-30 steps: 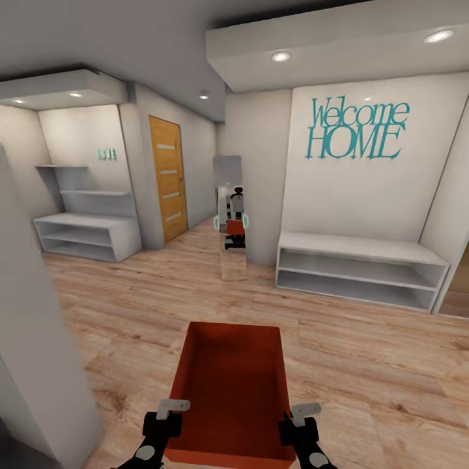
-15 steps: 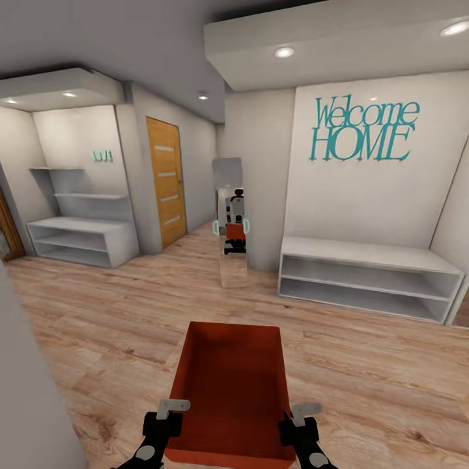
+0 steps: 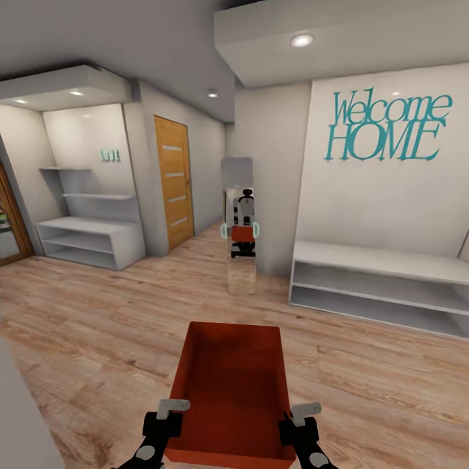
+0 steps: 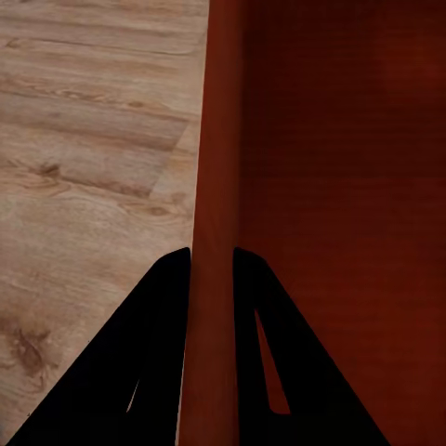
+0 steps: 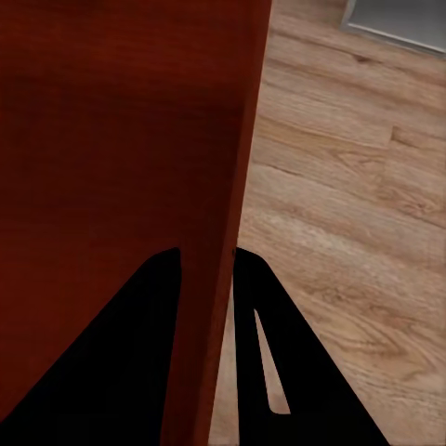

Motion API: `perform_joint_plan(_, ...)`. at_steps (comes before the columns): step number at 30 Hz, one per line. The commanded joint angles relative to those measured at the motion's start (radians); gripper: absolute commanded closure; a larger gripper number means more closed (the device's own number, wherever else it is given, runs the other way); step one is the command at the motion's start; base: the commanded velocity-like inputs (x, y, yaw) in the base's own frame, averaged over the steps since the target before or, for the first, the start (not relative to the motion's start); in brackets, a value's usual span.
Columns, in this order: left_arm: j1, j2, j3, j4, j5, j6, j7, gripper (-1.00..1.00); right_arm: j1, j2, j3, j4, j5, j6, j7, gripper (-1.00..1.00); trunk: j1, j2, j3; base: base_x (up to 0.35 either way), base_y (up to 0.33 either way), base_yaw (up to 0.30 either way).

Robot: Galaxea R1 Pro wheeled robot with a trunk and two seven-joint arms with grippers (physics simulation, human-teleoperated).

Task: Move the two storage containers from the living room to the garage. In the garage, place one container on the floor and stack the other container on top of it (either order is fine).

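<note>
An orange-red open-top box (image 3: 229, 391) held low in front, above a light wood plank floor (image 3: 98, 326), one long wall in each pincer. Left gripper (image 3: 170, 417) pinching the box's left wall, one black finger (image 4: 153, 353) outside and the other inside, both pressed to the thin wall as seen in the left wrist view. Right gripper (image 3: 296, 420) clamped the same way on the right wall, a finger (image 5: 269, 362) on the outer face over the floor, its partner inside the box. Box interior bare. Ahead, a tall narrow mirror (image 3: 240, 221) against a wall corner, reflecting the robot with the red box. To its right, a low white shelf bench (image 3: 384, 286) beneath teal "Welcome HOME" lettering (image 3: 384, 127). To the left, an orange-wood door (image 3: 174, 182) with frosted strips, then a white stepped shelf unit (image 3: 88, 225) in an alcove. Recessed ceiling lights (image 3: 301, 40) overhead.
</note>
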Motion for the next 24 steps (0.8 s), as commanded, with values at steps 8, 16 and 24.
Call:
perform_joint_plan(8,-0.001,-0.001,0.04,-0.006,0.039,0.001,0.006,1.0,0.0,0.0,-0.015,0.0,0.005,0.0,-0.011,1.0,0.001,-0.001,-0.001,0.341,0.0,0.001)
perform_joint_plan(16,-0.001,-0.001,0.039,-0.006,0.039,0.0,0.006,1.0,0.0,0.0,-0.015,0.0,0.005,0.0,-0.011,1.0,0.001,-0.001,-0.001,0.341,0.0,0.0)
perform_joint_plan(24,-0.001,-0.001,0.038,-0.007,0.039,0.001,0.006,1.0,0.0,0.0,-0.015,0.0,0.005,-0.001,-0.011,1.0,0.001,-0.001,-0.001,0.341,0.0,0.101)
